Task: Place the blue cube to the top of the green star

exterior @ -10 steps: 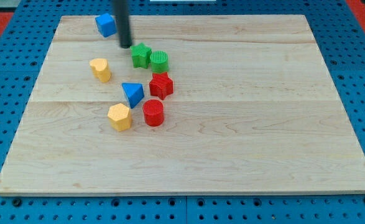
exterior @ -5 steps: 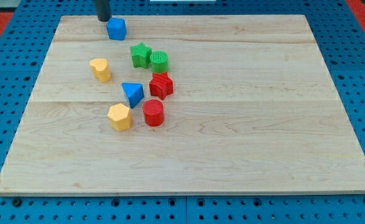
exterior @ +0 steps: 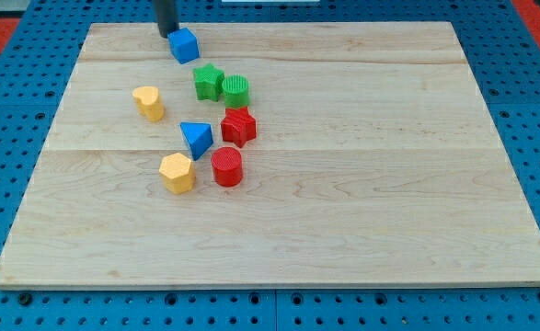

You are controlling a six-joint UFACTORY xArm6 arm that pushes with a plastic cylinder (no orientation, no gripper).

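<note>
My tip (exterior: 167,33), a bare rod holding nothing, touches the blue cube's (exterior: 184,44) upper-left side. The cube sits near the board's top edge, above-left of the green star (exterior: 209,82). It looks light, rigid and likely to spin; push a flat face squarely.

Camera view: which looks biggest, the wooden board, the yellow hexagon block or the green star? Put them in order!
1. Wooden board, by far.
2. Yellow hexagon block.
3. Green star.
The hexagon sits nearer the view's bottom, perhaps closer to the camera, so those two may really match.
</note>
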